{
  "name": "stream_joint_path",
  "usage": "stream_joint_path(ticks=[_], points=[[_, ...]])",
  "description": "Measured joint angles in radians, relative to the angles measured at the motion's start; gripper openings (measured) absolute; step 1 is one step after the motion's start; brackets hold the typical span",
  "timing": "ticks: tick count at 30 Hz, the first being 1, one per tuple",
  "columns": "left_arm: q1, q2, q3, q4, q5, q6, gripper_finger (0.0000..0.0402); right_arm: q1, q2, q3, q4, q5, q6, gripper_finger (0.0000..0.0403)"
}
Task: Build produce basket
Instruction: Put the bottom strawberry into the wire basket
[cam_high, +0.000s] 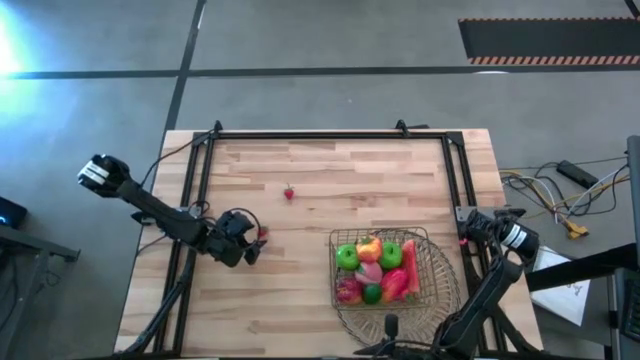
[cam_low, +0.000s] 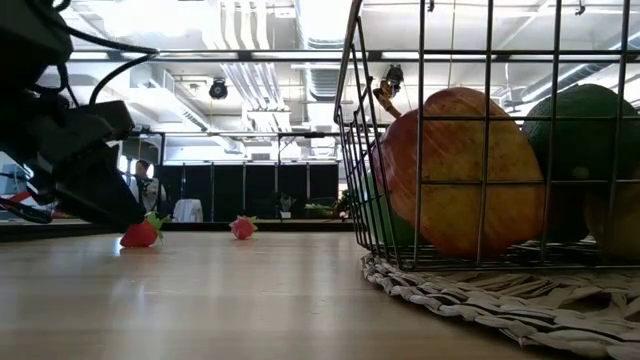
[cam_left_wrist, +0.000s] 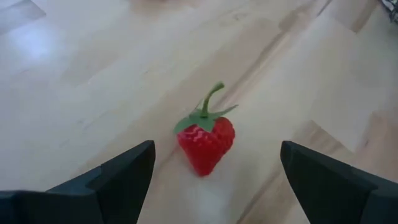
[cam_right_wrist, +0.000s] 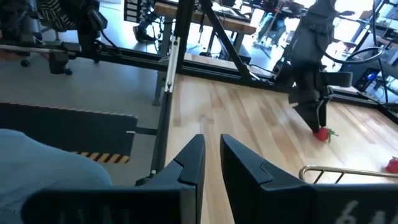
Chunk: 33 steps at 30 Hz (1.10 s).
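Strawberry (cam_left_wrist: 206, 144) pickup is the step in hand, judged from the layout: the left gripper (cam_high: 252, 243) sits low over the table (cam_high: 350, 170) with both fingers spread wide and nothing between them yet. In the left wrist view the berry lies on its side between the 2 dark fingers (cam_left_wrist: 118, 177), clear of both, stem toward 12 o'clock. In the high view it shows just beside the gripper tip, at about 9 o'clock from the basket (cam_high: 440, 262). A 2nd berry (cam_high: 289, 193) lies well apart, toward 11 o'clock from the basket. The basket rests on a woven mat (cam_low: 470, 295) and already holds several pieces of produce (cam_high: 372, 270), red, green and orange. To do the step well, centre the berry between the fingers before closing, lower until the tips almost meet the wood, and close across the red body, not the stem. The berry is small and tapered, so an off-centre squeeze would likely squirt it out. Lift straight up before travelling toward 3 o'clock, and clear the basket rim before release. The right gripper (cam_right_wrist: 212, 163) waits near the table's front edge, in front of the basket, fingers nearly together, holding nothing.
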Motion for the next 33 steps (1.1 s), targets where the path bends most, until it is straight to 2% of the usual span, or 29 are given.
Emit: stream_joint_path(ticks=[7,15,25,33], points=[[0.022,0.091,-0.016,0.098,-0.067,0.001,0.0331,0.0,0.0,-0.004,0.0,-0.001,0.01,0.0043],[0.055,0.199,-0.014,0.191,-0.086,0.029,0.0319,0.0,-0.001,-0.005,0.0,0.0,0.01,0.0043],[0.056,0.203,0.008,0.186,-0.045,0.082,0.023,0.0,-0.001,-0.005,0.0,0.0,0.017,0.0043],[0.055,0.203,0.071,0.201,0.004,0.267,0.0155,0.0,-0.004,0.019,0.0,-0.001,0.044,0.0043]])
